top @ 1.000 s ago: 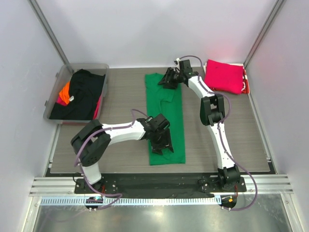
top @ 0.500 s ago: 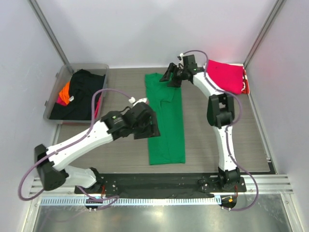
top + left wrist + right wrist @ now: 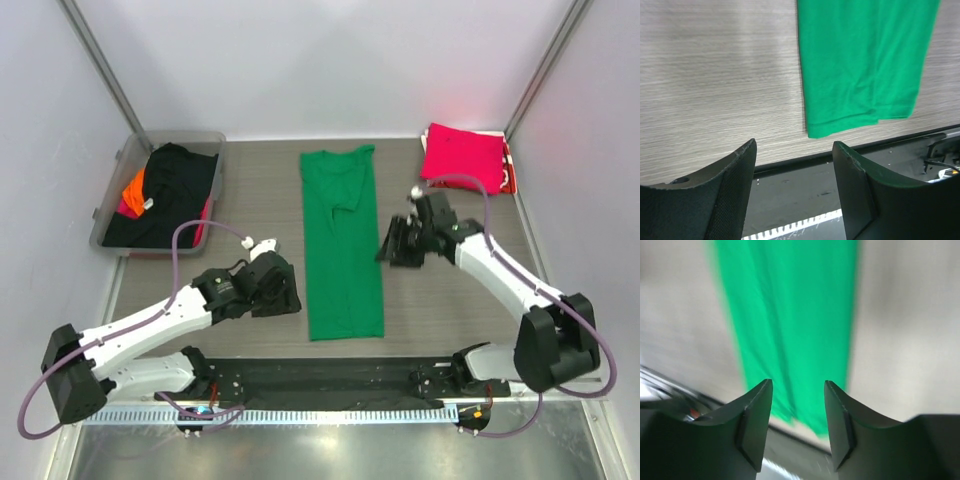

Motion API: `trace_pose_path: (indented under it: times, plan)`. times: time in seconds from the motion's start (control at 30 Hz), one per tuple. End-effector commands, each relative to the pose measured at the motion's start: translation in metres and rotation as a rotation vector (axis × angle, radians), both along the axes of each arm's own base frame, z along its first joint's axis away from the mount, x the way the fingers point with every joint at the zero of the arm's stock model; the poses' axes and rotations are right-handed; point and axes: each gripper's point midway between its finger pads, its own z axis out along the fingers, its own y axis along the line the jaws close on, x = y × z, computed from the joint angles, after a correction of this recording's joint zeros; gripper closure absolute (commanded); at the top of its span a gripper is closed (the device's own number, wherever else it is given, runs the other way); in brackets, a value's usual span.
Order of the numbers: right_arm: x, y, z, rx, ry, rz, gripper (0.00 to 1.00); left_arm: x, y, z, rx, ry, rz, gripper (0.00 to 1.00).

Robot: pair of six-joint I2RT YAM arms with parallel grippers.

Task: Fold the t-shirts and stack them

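Note:
A bright green t-shirt (image 3: 342,240) lies flat in the table's middle as a long narrow strip, sleeves folded in. It also shows in the left wrist view (image 3: 865,60) and, blurred, in the right wrist view (image 3: 790,325). A folded magenta-pink t-shirt (image 3: 462,157) lies at the back right. Black (image 3: 170,195) and orange (image 3: 134,187) t-shirts lie in the tub. My left gripper (image 3: 283,297) is open and empty, left of the green shirt's near end. My right gripper (image 3: 390,246) is open and empty, just right of the shirt's middle.
A clear plastic tub (image 3: 120,160) stands at the back left. A black strip (image 3: 330,365) and a metal rail (image 3: 330,410) run along the near edge. White walls close in the table on three sides.
Both arms have pulled away from the green shirt. The left gripper moved back and to the left; the right gripper came from the collar end down to the shirt's right side.

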Motion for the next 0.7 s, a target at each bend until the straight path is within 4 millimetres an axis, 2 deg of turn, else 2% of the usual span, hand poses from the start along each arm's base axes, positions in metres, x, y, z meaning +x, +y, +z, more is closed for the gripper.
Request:
trace_pose_path:
  times: [0.0, 0.03, 0.07, 0.13, 0.2, 0.43, 0.53, 0.67]
  plan:
    - [-0.061, -0.01, -0.039, -0.079, 0.139, -0.037, 0.5, 0.007, -0.028, 0.0, -0.126, -0.01, -0.008, 0.38]
    - [-0.079, 0.002, -0.043, -0.079, 0.158, -0.008, 0.5, 0.004, -0.029, -0.008, -0.126, 0.009, -0.013, 0.39]
    - [-0.096, 0.004, -0.052, -0.085, 0.173, 0.011, 0.5, 0.006, -0.033, -0.012, -0.139, 0.014, -0.007, 0.39]
    - [-0.119, 0.011, -0.063, -0.108, 0.2, 0.047, 0.5, 0.004, -0.034, -0.021, -0.142, 0.027, -0.007, 0.39]
    - [-0.135, 0.007, -0.077, -0.11, 0.226, 0.032, 0.5, 0.005, -0.037, -0.024, -0.158, 0.029, -0.003, 0.39]
    - [-0.156, -0.004, -0.105, -0.121, 0.262, 0.019, 0.5, 0.002, -0.048, -0.048, -0.159, 0.077, -0.019, 0.37]
    - [-0.158, -0.006, -0.111, -0.138, 0.269, 0.025, 0.5, 0.001, -0.049, -0.06, -0.138, 0.098, -0.021, 0.37]
    - [-0.149, 0.002, -0.111, -0.107, 0.238, 0.035, 0.49, -0.002, -0.054, -0.067, -0.139, 0.11, -0.029, 0.37]
